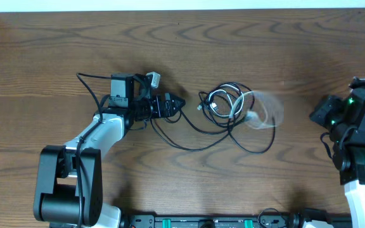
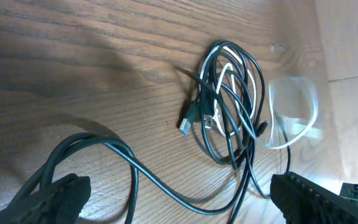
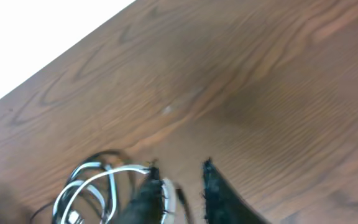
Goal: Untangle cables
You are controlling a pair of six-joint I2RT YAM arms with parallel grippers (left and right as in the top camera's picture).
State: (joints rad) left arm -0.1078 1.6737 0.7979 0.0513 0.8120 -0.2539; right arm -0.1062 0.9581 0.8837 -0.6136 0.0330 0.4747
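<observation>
The cables (image 1: 224,104) lie in a tangled black and white coil at the table's middle. In the left wrist view the coil (image 2: 229,106) shows a small plug end (image 2: 186,124). A white loop (image 1: 268,111) on the coil's right side is blurred, as it is in the left wrist view (image 2: 294,115). One black strand (image 1: 189,144) sweeps from the coil toward my left gripper (image 1: 173,104). That gripper (image 2: 188,208) is open wide, and the strand runs on the table between its fingers. My right gripper (image 3: 180,167) is at the far right (image 1: 315,114), its jaws slightly apart and blurred, gripping nothing, with the coil (image 3: 92,186) well to its left.
The wooden table (image 1: 189,38) ends at a white strip along the far edge. The left arm's own thicker black wire (image 1: 90,82) loops beside its wrist. A black equipment rail (image 1: 201,221) runs along the near edge between the two arm bases.
</observation>
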